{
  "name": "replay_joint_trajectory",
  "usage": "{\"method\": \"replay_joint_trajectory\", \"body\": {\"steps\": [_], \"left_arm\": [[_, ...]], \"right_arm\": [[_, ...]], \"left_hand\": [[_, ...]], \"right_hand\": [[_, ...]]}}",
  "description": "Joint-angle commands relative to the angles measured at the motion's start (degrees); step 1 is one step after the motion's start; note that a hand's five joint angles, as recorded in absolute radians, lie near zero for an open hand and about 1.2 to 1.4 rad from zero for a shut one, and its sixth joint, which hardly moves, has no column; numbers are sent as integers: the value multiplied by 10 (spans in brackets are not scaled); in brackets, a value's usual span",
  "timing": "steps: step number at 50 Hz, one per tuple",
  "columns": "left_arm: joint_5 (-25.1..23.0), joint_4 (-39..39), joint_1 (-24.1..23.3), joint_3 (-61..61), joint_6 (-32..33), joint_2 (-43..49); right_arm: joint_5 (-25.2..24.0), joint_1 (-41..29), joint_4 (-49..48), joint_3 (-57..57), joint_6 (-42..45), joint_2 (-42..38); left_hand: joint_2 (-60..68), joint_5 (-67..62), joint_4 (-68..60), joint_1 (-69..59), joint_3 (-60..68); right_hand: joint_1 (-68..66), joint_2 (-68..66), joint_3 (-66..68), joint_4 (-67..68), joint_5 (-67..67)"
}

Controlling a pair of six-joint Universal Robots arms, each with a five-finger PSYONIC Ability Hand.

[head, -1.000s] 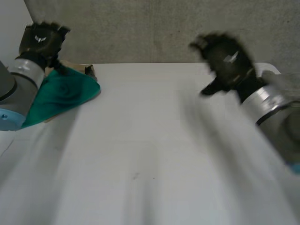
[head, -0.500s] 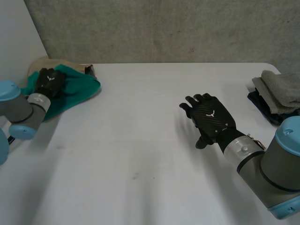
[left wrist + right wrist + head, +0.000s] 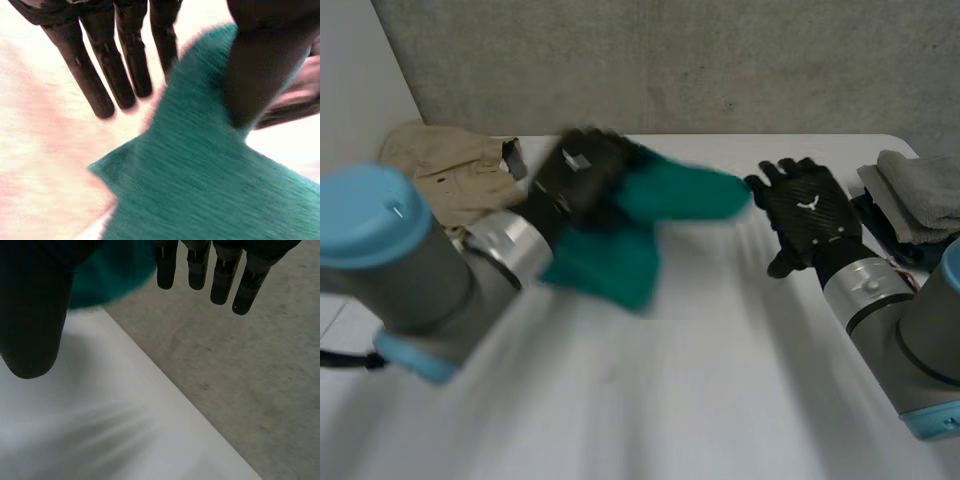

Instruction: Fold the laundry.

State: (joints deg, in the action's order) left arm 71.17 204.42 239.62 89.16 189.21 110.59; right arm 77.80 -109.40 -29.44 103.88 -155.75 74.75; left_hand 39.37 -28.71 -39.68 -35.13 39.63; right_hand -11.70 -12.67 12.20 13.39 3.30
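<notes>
From the head view, the left hand (image 3: 582, 172) holds a teal terry towel (image 3: 620, 255) raised over the middle of the white table (image 3: 650, 410). Part of the cloth hangs beneath the hand and one end stretches toward the right hand (image 3: 810, 215), which waits near that end with its fingers spread and nothing in them, probably to take the free end so the towel can be spread flat. A beige crumpled garment (image 3: 450, 170) lies at the far left corner, apparently unfolded and awaiting its turn. The grey folded towels (image 3: 920, 190) stacked at the right edge look like finished work. In the left wrist view the thumb (image 3: 257, 65) presses down on the teal terry towel (image 3: 210, 180), while the fingers (image 3: 95, 80) run straight beside its edge. I judge this a pinch that grips the cloth near an edge. In the right wrist view the fingers (image 3: 220, 280) and thumb (image 3: 30, 315) are straight and apart, holding nothing, with the teal terry towel (image 3: 115, 270) just beyond them over the table (image 3: 75, 420).
</notes>
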Motion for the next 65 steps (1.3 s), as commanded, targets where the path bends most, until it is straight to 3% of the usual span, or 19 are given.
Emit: {"method": "replay_joint_trajectory", "body": {"steps": [1, 5, 8, 15, 22, 33, 38, 43, 50, 55, 61, 64, 65], "left_arm": [[-24, -53, -58, 10, 12, 25], [-5, -61, -36, 0, 15, 11], [44, -67, 1, 2, 15, -1], [119, -112, 16, 2, 19, 16], [130, -187, 15, 16, 17, 35], [128, -209, -20, 106, 12, -12], [136, -207, -47, 125, 11, -11], [173, -171, -62, 129, 10, 10], [212, -102, -93, 112, 14, 52], [231, -90, -97, 81, 19, 89], [232, -89, -107, 54, 20, 122], [235, -82, -113, 45, 20, 123], [237, -82, -113, 44, 20, 121]], "right_arm": [[9, 11, 1, -10, -3, 0], [5, 14, 10, -17, -2, 0], [5, 12, 42, -30, 0, 0], [-11, 9, 192, -75, 3, -1], [-31, 9, 334, -101, 72, -13], [-38, 58, 338, -68, 179, -14], [-63, 90, 337, -49, 278, -14], [-112, 117, 335, -43, 368, -22], [-166, 136, 313, -63, 397, -85], [-177, 139, 278, -71, 397, -118], [-186, 142, 254, -77, 390, -143], [-194, 141, 250, -82, 389, -155], [-201, 141, 248, -86, 388, -160]], "left_hand": [[-288, 282, 291, 246, -291], [-278, 272, 281, 236, -281], [-266, 260, 269, 224, -269], [-258, 251, 261, 216, -261], [-239, 233, 242, 197, -242], [-81, 75, 84, 39, -84], [-86, 80, 89, 44, -89], [-148, 142, 151, 106, -151], [-192, 186, 195, 150, -195], [-167, 161, 170, 125, -170], [-23, 16, 26, -20, -25], [147, -154, -144, -189, 144], [197, -204, -194, -240, 195]], "right_hand": [[17, 27, -22, -34, -33], [17, 27, -22, -34, -33], [17, 27, -22, -34, -33], [17, 27, -22, -34, -33], [17, 27, -22, -34, -33], [8, 17, -13, -25, -24], [16, 26, -21, -33, -32], [17, 27, -22, -34, -33], [15, 24, -20, -31, -31], [4, 14, -9, -21, -20], [-95, -85, 90, 78, 79], [-172, -162, 167, 155, 156], [-252, -242, 247, 235, 236]]}}
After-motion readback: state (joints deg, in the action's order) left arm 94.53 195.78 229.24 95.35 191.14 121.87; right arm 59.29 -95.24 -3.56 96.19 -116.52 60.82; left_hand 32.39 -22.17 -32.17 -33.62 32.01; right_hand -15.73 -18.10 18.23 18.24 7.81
